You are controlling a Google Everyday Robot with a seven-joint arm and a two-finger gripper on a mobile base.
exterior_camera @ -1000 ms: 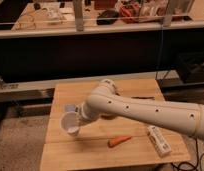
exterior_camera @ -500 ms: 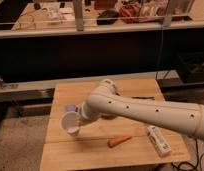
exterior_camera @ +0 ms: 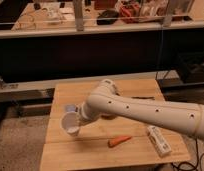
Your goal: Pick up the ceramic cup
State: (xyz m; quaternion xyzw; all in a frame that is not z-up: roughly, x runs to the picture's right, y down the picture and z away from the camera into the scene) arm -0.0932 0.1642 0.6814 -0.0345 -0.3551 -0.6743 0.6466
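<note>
— Nothing has shifted since a second ago, has it?

— No; arm and cup sit just where they were. The gripper [exterior_camera: 80, 120] is at the left part of the wooden table [exterior_camera: 95, 150], at the end of the arm, right against the ceramic cup [exterior_camera: 70, 124].

— How far are its fingers apart?

— I cannot tell; the wrist and the cup's body cover them. The cup is roughly upright, its wide round mouth facing up, at the gripper's tip above the table's left half. It is lifted off the wood.

— Count the things.

— One cup, white and smooth. One carrot [exterior_camera: 119, 141], orange, long and tapering, lying flat near the front edge, apart from the cup. One white rectangular packet [exterior_camera: 158, 140] at the right front, lying slantwise. One small bluish object [exterior_camera: 71, 108] just behind the cup, too blurred to name.

— And the arm?

— One white arm [exterior_camera: 145, 111], thick and rounded, with dark dots along its shell, reaching in from the right. The table is pale planks with visible seams.
</note>
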